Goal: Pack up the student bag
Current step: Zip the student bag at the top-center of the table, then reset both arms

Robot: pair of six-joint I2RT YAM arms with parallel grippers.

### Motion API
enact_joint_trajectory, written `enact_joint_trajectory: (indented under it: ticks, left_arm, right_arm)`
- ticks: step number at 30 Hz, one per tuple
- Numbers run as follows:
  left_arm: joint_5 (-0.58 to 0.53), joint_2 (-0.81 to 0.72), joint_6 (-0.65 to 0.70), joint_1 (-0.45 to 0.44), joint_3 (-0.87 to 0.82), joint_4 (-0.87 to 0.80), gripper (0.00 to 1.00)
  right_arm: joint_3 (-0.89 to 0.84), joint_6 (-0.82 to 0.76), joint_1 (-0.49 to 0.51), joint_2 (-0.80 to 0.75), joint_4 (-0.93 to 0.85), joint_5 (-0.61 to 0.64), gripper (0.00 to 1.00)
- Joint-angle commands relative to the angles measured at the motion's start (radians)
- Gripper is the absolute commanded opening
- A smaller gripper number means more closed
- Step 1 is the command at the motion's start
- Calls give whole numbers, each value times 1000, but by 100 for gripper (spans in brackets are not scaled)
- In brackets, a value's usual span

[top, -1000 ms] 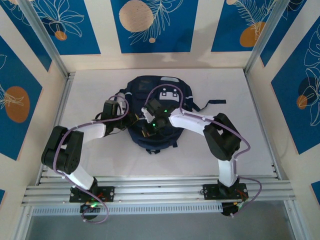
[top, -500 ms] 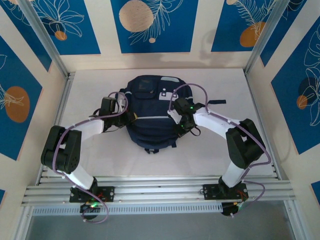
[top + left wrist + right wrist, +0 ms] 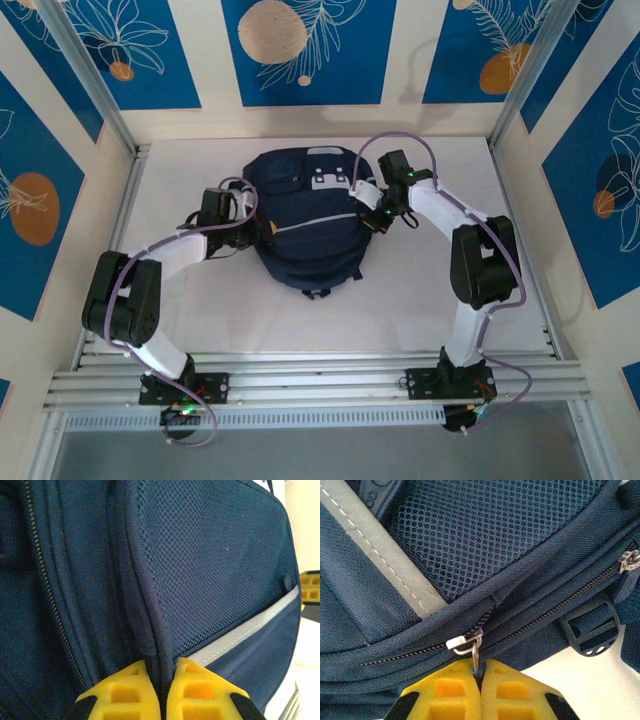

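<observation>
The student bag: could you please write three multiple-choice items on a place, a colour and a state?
1. Where on the student bag is the right gripper? A. its right side B. its near edge C. clear of it
2. The fingertips are: A. black B. yellow C. red
3. The right gripper is: A. open B. gripping a buckle C. shut on the zipper pull
1 A: the top view shows it at the right flank. 2 B: yellow in both wrist views. 3 C: the pull's ring runs between closed tips.
</observation>
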Motion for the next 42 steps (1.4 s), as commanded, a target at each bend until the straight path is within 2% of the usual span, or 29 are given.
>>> enact_joint_trajectory:
  ticks: [1,5,7,8,9,10,11,13,15,18,20,23,25,28,30,33,36,37,42]
  left_arm:
    - [-33,12,71,42,9,-117,0]
    - [-29,5,77,45,17,-128,0]
    - [-22,2,72,46,22,-130,0]
    - [-15,1,70,46,23,-129,0]
    - [-5,-1,66,46,26,-127,0]
    - [6,-6,62,46,29,-125,0]
    - [16,-11,59,46,31,-122,3]
    - [25,-34,62,46,40,-128,22]
    - [-1,-65,85,45,53,-163,51]
    - [-145,-138,153,47,65,-242,87]
    - [-297,-190,213,46,63,-291,97]
    - [-563,-268,296,46,31,-326,100]
    - [-751,-318,346,48,-27,-291,100]
    - [-912,-384,439,51,-158,-128,100]
    - [-963,-421,479,53,-264,21,100]
    - [-1020,-443,512,61,-377,196,100]
    - [-1044,-417,541,70,-436,314,100]
    - [-1042,-404,553,72,-459,375,100]
    - [-959,-287,656,74,-594,824,100]
  right_arm:
    - [41,-33,-66,28,33,80,0]
    - [40,12,-63,55,40,91,2]
    - [33,76,-65,42,50,66,23]
    - [26,111,-67,29,59,48,27]
    - [15,155,-70,10,71,23,36]
    - [-3,202,-71,-15,91,-6,48]
    - [-25,245,-74,-42,117,-29,55]
    - [-99,353,-74,-114,195,-71,70]
    - [-198,455,-75,-184,302,-58,82]
    - [-368,588,-80,-281,479,10,96]
    - [-475,650,-88,-326,597,67,100]
    - [-625,719,-100,-372,791,172,99]
    - [-705,715,-101,-390,910,247,99]
    - [-824,687,-104,-406,1137,309,100]
    - [-863,709,-124,-406,1184,300,100]
    - [-970,766,-170,-388,1386,301,100]
    - [-1026,842,-275,-353,1490,143,100]
    - [-1045,834,-278,-350,1538,103,99]
    - [-1020,813,-274,-352,1481,85,99]
